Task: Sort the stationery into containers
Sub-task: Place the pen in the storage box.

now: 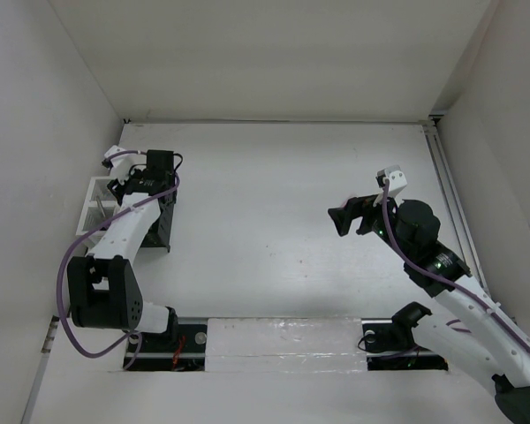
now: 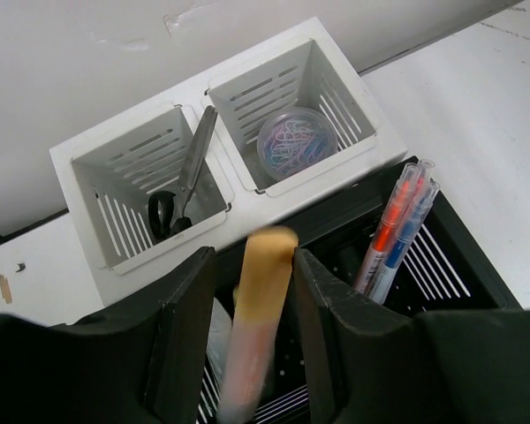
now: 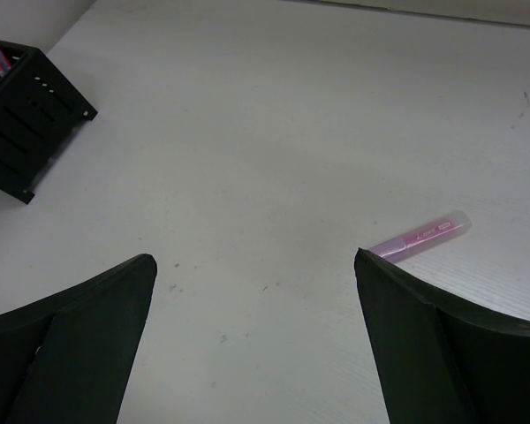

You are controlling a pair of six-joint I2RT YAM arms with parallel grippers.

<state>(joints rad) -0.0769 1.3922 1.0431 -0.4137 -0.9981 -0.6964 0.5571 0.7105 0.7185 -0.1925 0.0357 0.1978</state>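
Observation:
In the left wrist view my left gripper hangs over the black container. An orange highlighter stands between its jaws, blurred, with a gap on its left side. The jaws are open. Red and blue pens stand in the black container. The white container holds black-handled scissors in one compartment and a round greyish-purple box of clips in the other. My right gripper is open and empty above the table. A purple highlighter lies just beyond its right finger.
In the top view my left gripper is over the black container, which sits beside the white container against the left wall. My right gripper is right of centre. The black container also shows in the right wrist view, far left.

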